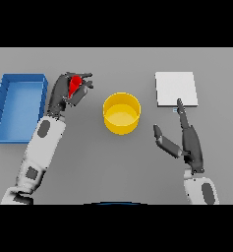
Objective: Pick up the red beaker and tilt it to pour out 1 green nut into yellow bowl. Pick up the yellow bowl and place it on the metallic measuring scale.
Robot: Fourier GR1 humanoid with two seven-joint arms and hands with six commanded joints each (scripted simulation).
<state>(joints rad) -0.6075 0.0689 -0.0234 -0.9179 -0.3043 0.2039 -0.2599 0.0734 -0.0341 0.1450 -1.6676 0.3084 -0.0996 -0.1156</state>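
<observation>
Grey tabletop [113, 167] fills the head view from edge to edge. On its far left lies the biggest object, a blue tray [5, 106] with raised walls, long side running away from the robot. Across the table, at the upper right, sits the metallic measuring scale [175, 88] — a pale, flat square plate. Between them, near the middle, stands the yellow bowl [121, 113], upright, round and open-topped; whether anything lies inside cannot be told.

Two white and grey arms come up from the lower edge. On the left, the arm slants toward the tray's near-right corner, and the left hand [59, 93] sits just beside the tray's right wall, well apart from the bowl. Its dark fingers are curled around the red beaker [74, 84], which shows only as a small red shape between fingers and thumb; its tilt cannot be judged. On the right, the right hand [189, 140] has its fingers straight and spread — the thumb points left toward the bowl, and one fingertip reaches the scale's near edge.
</observation>
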